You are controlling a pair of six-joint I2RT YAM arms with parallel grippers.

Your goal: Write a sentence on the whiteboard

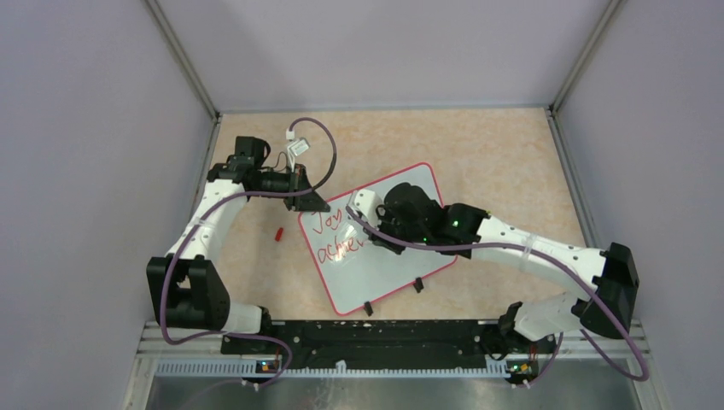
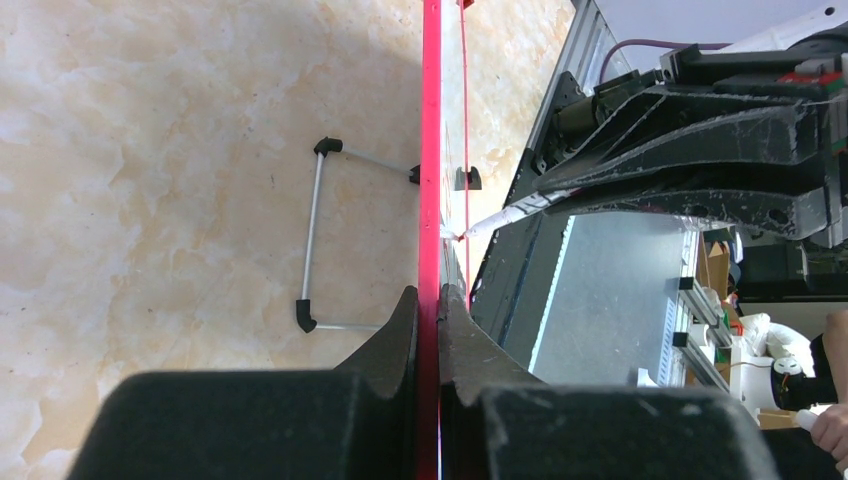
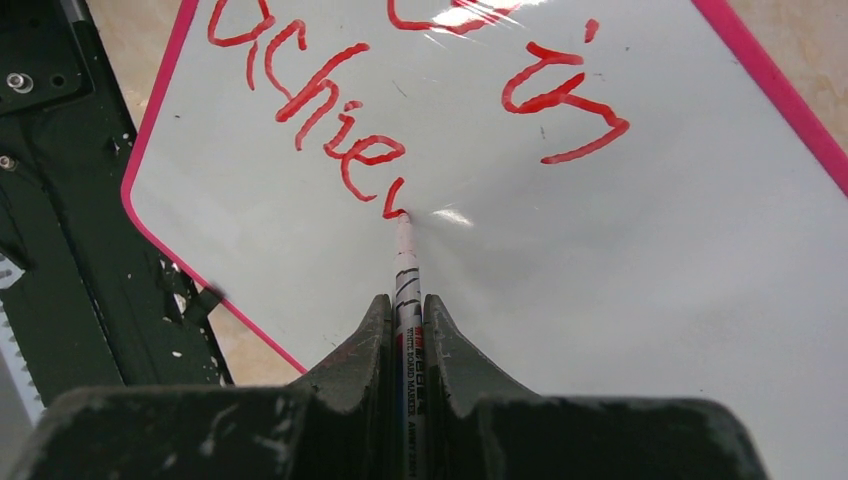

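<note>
The whiteboard (image 1: 388,269) lies tilted on the tan table, white with a red-pink frame. The sentence (image 1: 335,235) in red reads "Joy in" with "achiev" below it (image 3: 330,120). My left gripper (image 1: 312,203) is at the board's far left corner, shut on the frame edge (image 2: 431,150), which runs between its fingertips (image 2: 430,292). My right gripper (image 3: 406,298) is shut on a white marker (image 3: 404,255). The marker's tip touches the board (image 3: 620,300) at the end of the last red stroke. In the top view the right gripper (image 1: 357,226) hovers over the writing.
A small red marker cap (image 1: 278,232) lies on the table left of the board. The board's silver-grey wire leg (image 2: 315,240) shows under it. A black rail (image 1: 367,337) runs along the near edge. Grey enclosure walls stand on both sides.
</note>
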